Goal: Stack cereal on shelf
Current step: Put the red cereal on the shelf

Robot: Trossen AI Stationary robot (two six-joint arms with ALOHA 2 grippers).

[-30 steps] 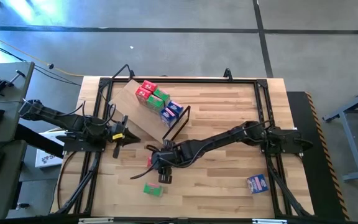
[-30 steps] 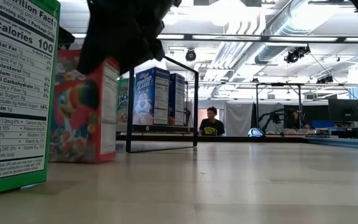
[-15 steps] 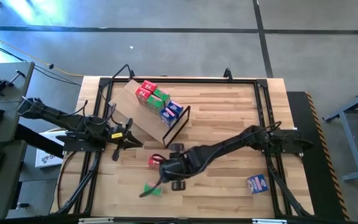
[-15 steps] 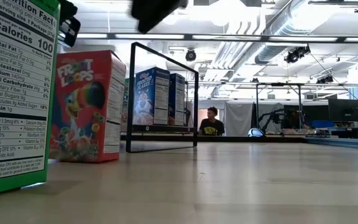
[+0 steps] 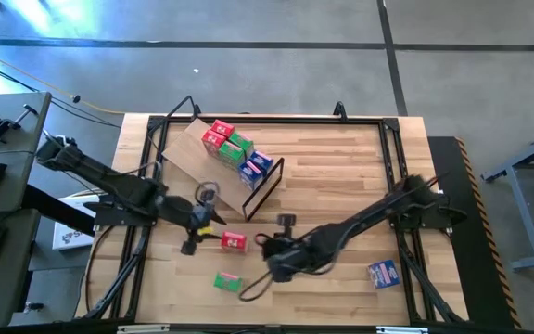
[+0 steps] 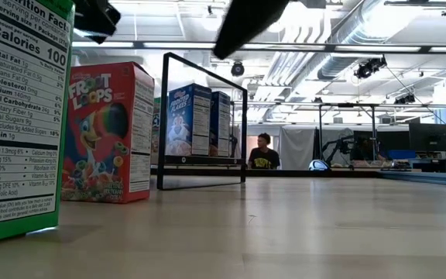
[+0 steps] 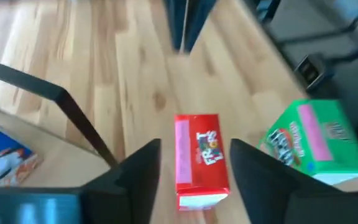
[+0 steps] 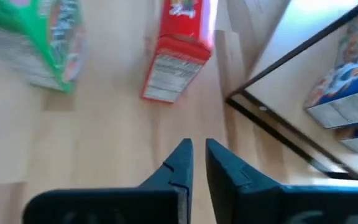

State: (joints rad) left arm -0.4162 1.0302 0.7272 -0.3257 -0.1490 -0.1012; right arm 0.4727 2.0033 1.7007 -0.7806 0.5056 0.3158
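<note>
Cereal boxes sit in a row on the shelf (image 5: 193, 158), against its dark metal frame (image 5: 265, 186); a red box (image 5: 234, 242) stands on the tabletop just beside that frame, and a green box (image 5: 227, 281) stands beyond it. Left gripper (image 7: 191, 174) hangs above the red box, fingers spread, touching nothing. Right gripper (image 8: 194, 158), past the red box from the frame, is pinched closed and empty.
</note>
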